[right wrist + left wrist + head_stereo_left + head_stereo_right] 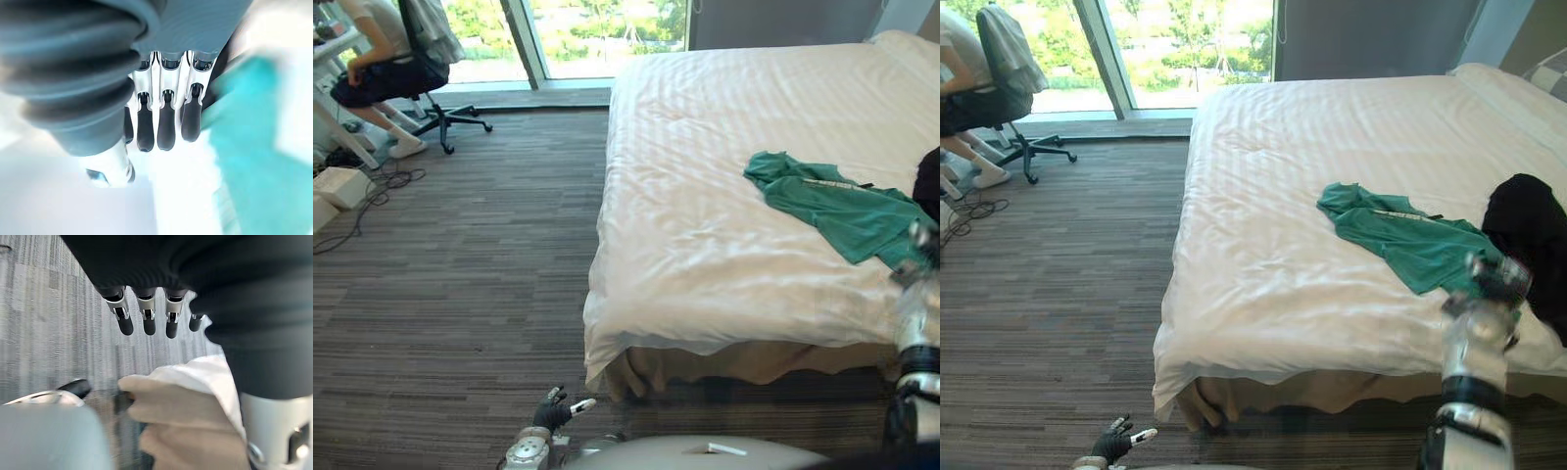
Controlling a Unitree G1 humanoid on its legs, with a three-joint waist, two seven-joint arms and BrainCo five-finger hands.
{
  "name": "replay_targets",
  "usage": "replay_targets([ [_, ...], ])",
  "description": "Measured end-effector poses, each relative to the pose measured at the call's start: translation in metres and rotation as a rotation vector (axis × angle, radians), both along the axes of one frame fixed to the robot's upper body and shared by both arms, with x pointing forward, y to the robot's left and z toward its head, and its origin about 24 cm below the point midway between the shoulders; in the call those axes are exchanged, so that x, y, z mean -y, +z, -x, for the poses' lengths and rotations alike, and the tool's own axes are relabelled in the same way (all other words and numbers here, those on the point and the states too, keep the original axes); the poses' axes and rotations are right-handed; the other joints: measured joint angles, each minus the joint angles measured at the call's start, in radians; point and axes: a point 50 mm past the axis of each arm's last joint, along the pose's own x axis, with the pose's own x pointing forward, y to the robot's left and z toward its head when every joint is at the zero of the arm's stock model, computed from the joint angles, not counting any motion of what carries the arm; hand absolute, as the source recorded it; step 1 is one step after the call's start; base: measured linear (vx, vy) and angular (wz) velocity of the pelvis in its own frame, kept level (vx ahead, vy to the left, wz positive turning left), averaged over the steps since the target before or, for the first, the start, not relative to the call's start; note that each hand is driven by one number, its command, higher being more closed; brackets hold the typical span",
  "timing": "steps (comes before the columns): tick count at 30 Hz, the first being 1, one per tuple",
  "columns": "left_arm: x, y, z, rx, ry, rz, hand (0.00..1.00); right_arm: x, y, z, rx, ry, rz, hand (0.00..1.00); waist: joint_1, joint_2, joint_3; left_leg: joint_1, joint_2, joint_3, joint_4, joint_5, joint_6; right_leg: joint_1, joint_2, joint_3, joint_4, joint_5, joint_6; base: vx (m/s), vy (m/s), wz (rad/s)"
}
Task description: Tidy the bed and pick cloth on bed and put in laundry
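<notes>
On the bed (1283,147), toward its near right side, crumpled green cloth (1400,240) with a black cloth (1528,230) just beside it. At the green cloth's near edge, right robot hand (165,125) raised, fingers straight, holding nothing. Low over the carpet (460,274) by the bed's corner, left robot hand (551,411), fingers relaxed.

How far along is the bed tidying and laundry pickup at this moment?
Done: little so far, though the white bed cover already lies fairly smooth. In hand: the right hand, fingers straight and holding nothing, hovers at the near end of the crumpled green cloth. The left hand hangs open, low over the carpet. Left: grasping the green cloth, then the black cloth beside it, and carrying both to the laundry.
</notes>
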Motion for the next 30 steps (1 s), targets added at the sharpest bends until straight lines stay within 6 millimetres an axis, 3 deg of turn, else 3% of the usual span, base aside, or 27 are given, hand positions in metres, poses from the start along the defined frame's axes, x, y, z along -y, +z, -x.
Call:
replay_targets([
  [1,0.000,0.000,0.001,-0.002,-0.001,0.000,0.00,-0.001,0.001,0.000,0.003,0.008,0.004,1.00,0.000,0.000,0.000,0.000,0.000,0.000,0.000,0.000,0.000,0.000,0.000,0.000,0.000,0.000,0.000,0.08,-0.054,0.09],
  [2,0.007,0.003,0.007,-0.008,-0.052,0.002,0.00,-0.039,0.024,0.006,0.104,0.218,0.140,1.00,-0.002,0.003,-0.002,0.001,0.005,-0.014,0.001,0.004,0.003,0.001,0.013,0.000,0.006,0.010,-0.006,0.09,-0.062,0.09],
  [3,0.010,0.006,0.010,-0.003,-0.084,0.004,0.00,-0.063,0.030,0.013,0.150,0.348,0.190,1.00,-0.004,0.003,-0.002,0.001,0.011,-0.018,0.001,0.004,0.003,-0.004,0.017,0.000,0.019,0.016,-0.012,0.09,-0.051,0.08],
  [4,0.011,0.006,0.013,-0.006,-0.094,0.009,0.00,-0.074,0.031,0.016,0.161,0.416,0.204,1.00,-0.005,0.002,-0.002,0.001,0.016,-0.018,0.001,0.004,0.003,-0.007,0.020,0.000,0.023,0.021,-0.012,0.09,-0.034,-0.04],
  [10,0.009,0.008,0.003,0.006,-0.149,-0.007,0.00,-0.182,-0.005,0.016,0.102,1.095,0.090,1.00,0.004,-0.019,0.014,-0.003,0.021,-0.028,0.001,0.000,0.009,-0.010,0.018,0.000,0.032,0.035,-0.009,0.05,-0.029,-0.02],
  [15,0.007,0.007,-0.002,0.038,-0.154,-0.016,0.00,-0.239,-0.028,0.001,0.010,1.328,-0.060,1.00,0.034,-0.017,0.022,-0.018,0.007,-0.081,0.001,-0.006,0.019,0.004,0.006,-0.033,0.029,0.035,-0.009,0.00,-0.006,0.33],
  [18,0.003,0.009,-0.012,0.083,-0.149,-0.034,0.00,-0.276,-0.016,-0.014,0.014,1.416,-0.096,1.00,0.073,-0.025,0.067,-0.053,0.002,-0.109,0.015,-0.002,0.024,-0.007,0.004,-0.048,0.019,0.035,-0.009,-0.06,-0.017,0.22],
  [21,-0.002,0.014,-0.027,0.133,-0.144,-0.060,0.00,-0.305,0.008,-0.031,0.054,1.454,-0.110,1.00,0.097,-0.041,0.125,-0.146,0.001,-0.146,0.039,0.022,0.034,-0.066,0.003,-0.082,0.015,0.035,-0.009,-0.11,-0.042,0.34],
  [24,-0.003,0.020,-0.044,0.189,-0.130,-0.077,0.00,-0.318,0.026,-0.048,0.067,1.445,-0.123,1.00,0.135,-0.039,0.213,-0.189,-0.001,-0.175,0.043,0.047,0.041,-0.093,0.006,-0.098,0.014,0.035,-0.009,-0.11,-0.015,0.29],
  [30,-0.002,0.035,-0.073,0.310,-0.072,-0.047,0.00,-0.336,0.065,-0.067,0.105,1.441,-0.073,1.00,0.170,-0.025,0.323,-0.284,-0.001,-0.226,0.046,0.094,0.051,-0.155,0.014,-0.150,0.015,0.040,-0.012,-0.10,0.006,0.28],
])
